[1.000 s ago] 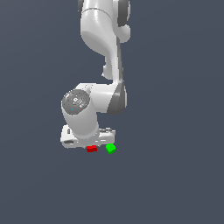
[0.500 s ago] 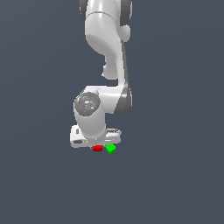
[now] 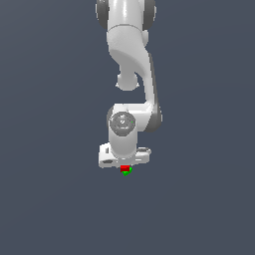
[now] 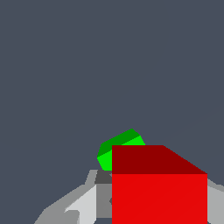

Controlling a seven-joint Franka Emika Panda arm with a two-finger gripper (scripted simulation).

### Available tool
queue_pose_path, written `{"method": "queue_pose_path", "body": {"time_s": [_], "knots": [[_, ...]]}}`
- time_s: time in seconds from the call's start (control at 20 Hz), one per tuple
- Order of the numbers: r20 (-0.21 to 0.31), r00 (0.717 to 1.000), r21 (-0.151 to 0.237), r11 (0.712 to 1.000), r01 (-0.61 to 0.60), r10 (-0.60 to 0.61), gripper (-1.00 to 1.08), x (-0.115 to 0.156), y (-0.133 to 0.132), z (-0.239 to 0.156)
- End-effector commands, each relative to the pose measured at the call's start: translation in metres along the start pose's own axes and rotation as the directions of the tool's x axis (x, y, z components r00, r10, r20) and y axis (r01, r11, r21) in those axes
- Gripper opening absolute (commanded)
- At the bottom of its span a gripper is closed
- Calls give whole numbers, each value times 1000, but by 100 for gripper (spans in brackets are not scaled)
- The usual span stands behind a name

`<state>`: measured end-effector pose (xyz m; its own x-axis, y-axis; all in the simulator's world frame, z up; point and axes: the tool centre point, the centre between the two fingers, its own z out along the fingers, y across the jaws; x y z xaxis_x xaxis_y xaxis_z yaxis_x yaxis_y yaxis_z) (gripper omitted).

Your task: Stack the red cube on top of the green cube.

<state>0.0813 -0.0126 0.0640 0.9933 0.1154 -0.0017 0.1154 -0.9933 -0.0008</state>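
A uniform dark slate-grey backdrop (image 3: 45,124) is seen across the whole exterior view; no seam between floor and wall can be made out. The same flat grey surface (image 4: 65,65) is shown in the wrist view. Lighting is even, without cast shadows.

No readable text, labels, brands, numbers or signs in either view. Red cube (image 4: 159,192), green cube (image 4: 114,150), white arm (image 3: 130,55) and dark grey ground (image 3: 50,124) all plain, unmarked.
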Motion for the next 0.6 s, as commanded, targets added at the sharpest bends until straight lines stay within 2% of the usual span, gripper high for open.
{"method": "queue_pose_path", "body": {"time_s": [0.0, 0.05, 0.1, 0.55], "knots": [[-2, 1000, -1, 1000, -2, 2, -100, 0, -5, 3], [-2, 1000, -1, 1000, -2, 2, -100, -1, -5, 4], [-2, 1000, -1, 1000, -2, 2, 100, -1, -5, 4], [-2, 1000, -1, 1000, -2, 2, 100, -1, -5, 4]]}}
